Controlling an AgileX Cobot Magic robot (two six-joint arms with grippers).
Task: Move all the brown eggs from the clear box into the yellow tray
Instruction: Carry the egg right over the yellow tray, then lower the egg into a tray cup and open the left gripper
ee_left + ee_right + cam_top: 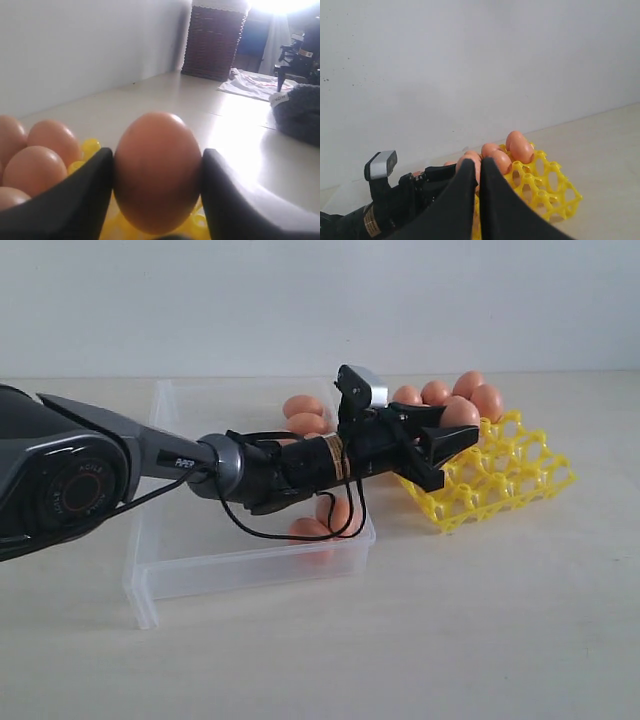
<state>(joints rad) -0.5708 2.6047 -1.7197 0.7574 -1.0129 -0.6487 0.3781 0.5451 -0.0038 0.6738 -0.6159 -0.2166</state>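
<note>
Exterior: left fingers (452, 438) pinch the held egg (461, 412) above the left edge of the yellow tray (515, 475), kept high probably to clear the peaks before picking a free cup; seated eggs (436, 392) crowd its far edge; loose eggs (306, 422) lie in the clear box (200, 560) on the desk (450, 640); left wrist: held egg (157, 170) gripped across its middle, yellow lattice underneath; right wrist: right fingers (462, 200) pressed together, empty, off the tray, likely parked clear.
</note>
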